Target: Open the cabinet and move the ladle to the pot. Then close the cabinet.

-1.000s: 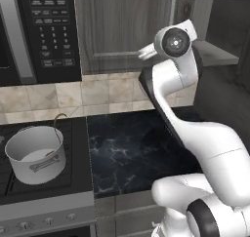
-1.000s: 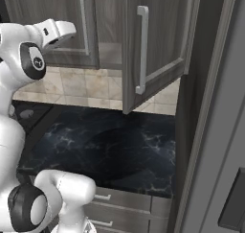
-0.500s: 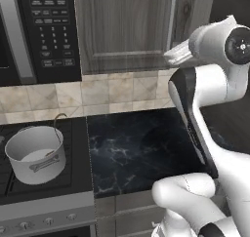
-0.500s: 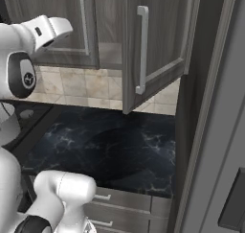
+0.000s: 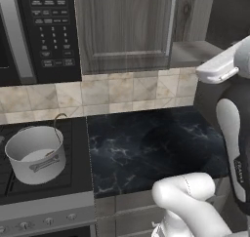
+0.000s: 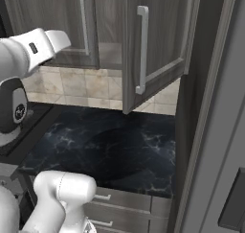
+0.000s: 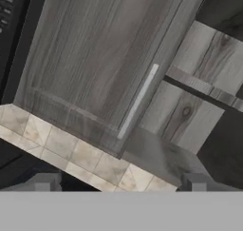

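Grey pot (image 5: 35, 154) holds the ladle (image 5: 57, 128); right cabinet (image 6: 153, 45) door open for closing; gripper (image 7: 118, 182) jaws parted, empty.

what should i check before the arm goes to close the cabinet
1. Ladle in the pot: ok, its hooked handle sticks up over the rim.
2. Right cabinet door open: ok, it needs closing.
3. Left cabinet door shut: ok.
4. Gripper free of any load: ok, nothing between the fingertips.
5. Shelf behind the open door clear: ok, nothing on it.
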